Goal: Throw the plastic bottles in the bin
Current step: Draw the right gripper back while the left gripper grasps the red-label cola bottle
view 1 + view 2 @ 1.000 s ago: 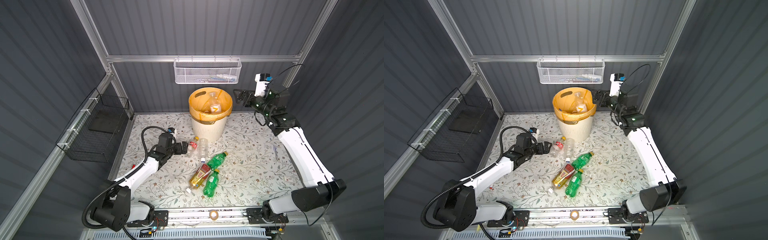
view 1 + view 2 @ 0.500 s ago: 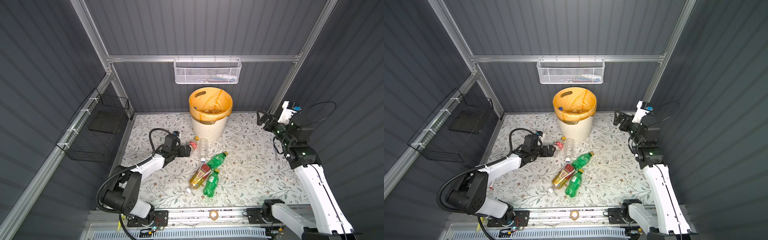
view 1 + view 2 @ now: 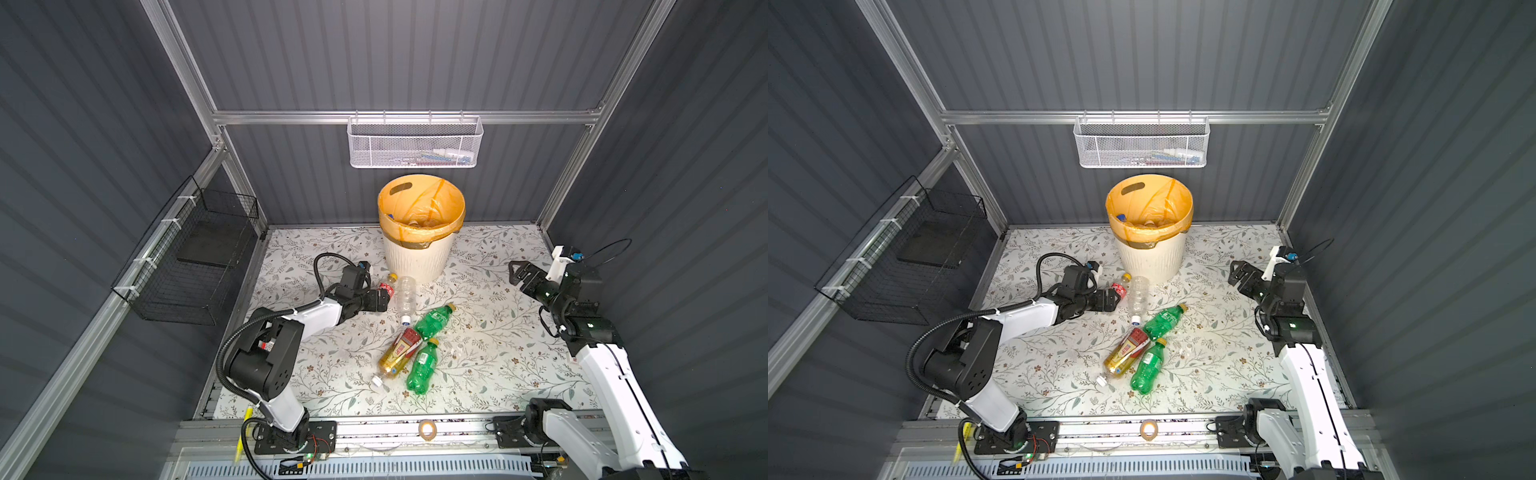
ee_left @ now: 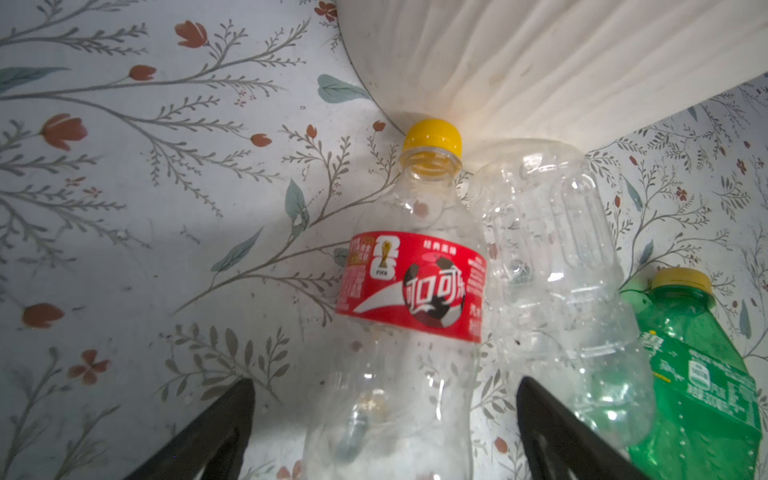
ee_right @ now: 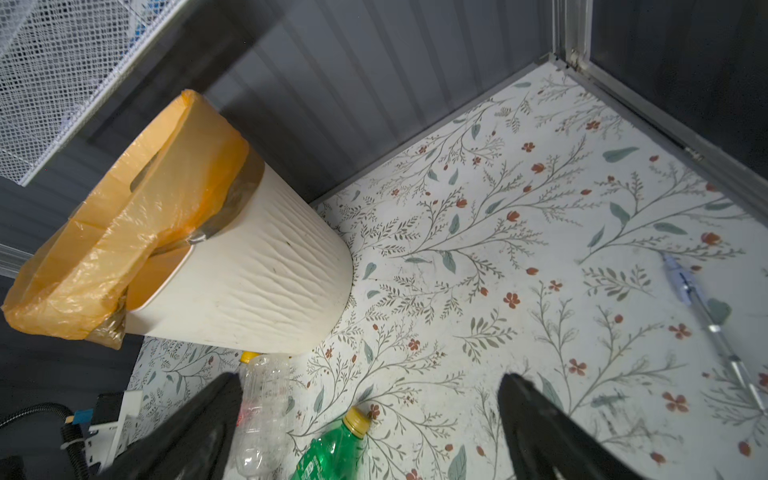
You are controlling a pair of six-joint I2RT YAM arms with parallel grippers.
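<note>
The bin stands at the back wall, with bottles lying inside its orange bag. Several plastic bottles lie on the floral floor before it in both top views: a red-labelled clear bottle, a plain clear one, two green ones and an amber one. My left gripper is open, its jaws on either side of the red-labelled bottle's base. My right gripper hangs open and empty at the right, facing the bin.
A white mesh basket hangs on the back wall above the bin. A black wire basket hangs on the left wall. A pen lies near the right wall. A tape roll sits on the front rail.
My right gripper has swung from the bin's rim back to the right and come lower. The bottle seen in the bin's mouth has dropped inside. My left gripper has edged around the red-labelled bottle.
</note>
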